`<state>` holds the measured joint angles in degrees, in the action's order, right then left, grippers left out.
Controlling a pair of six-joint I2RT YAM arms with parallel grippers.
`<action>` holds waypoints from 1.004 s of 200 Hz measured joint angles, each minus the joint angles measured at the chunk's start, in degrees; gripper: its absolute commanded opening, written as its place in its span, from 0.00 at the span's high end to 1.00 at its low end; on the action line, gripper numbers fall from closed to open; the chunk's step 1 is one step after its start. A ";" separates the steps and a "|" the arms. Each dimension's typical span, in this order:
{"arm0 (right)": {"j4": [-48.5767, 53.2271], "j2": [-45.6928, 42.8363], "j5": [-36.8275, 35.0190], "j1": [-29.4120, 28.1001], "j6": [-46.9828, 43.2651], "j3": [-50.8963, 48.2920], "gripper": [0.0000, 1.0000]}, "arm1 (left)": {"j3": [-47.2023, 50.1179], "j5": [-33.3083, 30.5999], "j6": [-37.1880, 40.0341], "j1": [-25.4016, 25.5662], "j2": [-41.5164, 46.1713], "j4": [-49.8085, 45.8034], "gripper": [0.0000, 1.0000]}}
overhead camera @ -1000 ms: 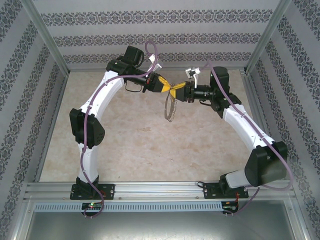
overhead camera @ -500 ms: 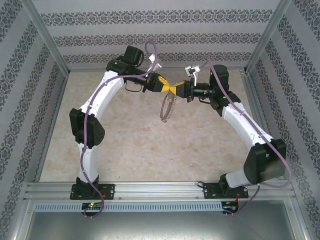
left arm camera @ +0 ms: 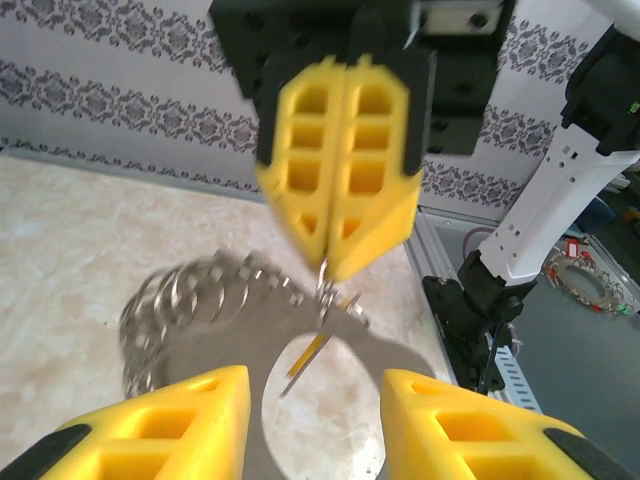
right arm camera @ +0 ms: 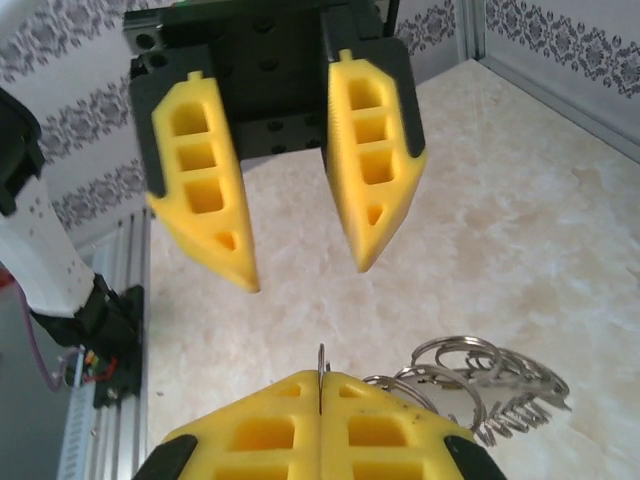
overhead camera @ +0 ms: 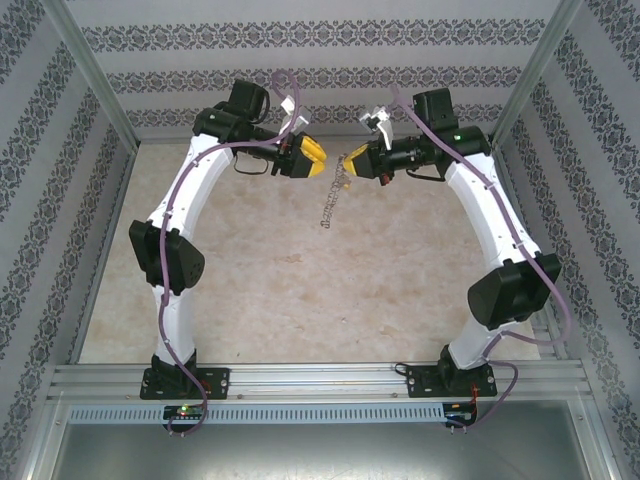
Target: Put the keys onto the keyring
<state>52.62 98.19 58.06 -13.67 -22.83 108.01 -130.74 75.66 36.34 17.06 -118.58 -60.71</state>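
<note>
Since the keyring (overhead camera: 334, 200) likely needs to hang free for threading, the right end effector (left arm camera: 335, 265) is pressed together on its top edge, high above the desk (overhead camera: 300, 290) toward the far side. Facing it, the left end effector (right arm camera: 305, 270) stands spread and empty, while a blurred yellowish sliver (perhaps the key (left arm camera: 308, 352)) dangles just below the pinch.

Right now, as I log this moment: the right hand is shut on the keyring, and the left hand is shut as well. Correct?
Not quite: the left hand is open, its fingers apart, as the right wrist view shows. The right hand is indeed shut on the keyring, which hangs from it.
</note>
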 measured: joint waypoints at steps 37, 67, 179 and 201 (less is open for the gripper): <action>17.81 6.80 -8.07 -4.57 -9.92 17.00 1.00 | 0.00 -1.18 2.82 -0.04 0.00 -3.93 0.60; 27.15 12.22 -13.14 -7.65 -14.25 27.17 1.00 | 0.00 -1.05 5.09 -0.04 0.00 -6.69 0.61; 35.89 15.78 -19.12 -9.29 -18.10 32.89 1.00 | 0.00 2.38 10.69 0.17 0.00 -12.61 0.60; 35.89 15.78 -19.32 -9.51 -18.10 32.89 1.00 | 0.00 2.64 11.08 0.61 -0.11 -12.83 0.60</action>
<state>88.51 113.97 38.74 -23.18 -40.93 140.90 -130.74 78.30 47.42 17.67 -118.69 -73.54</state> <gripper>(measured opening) 0.057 0.397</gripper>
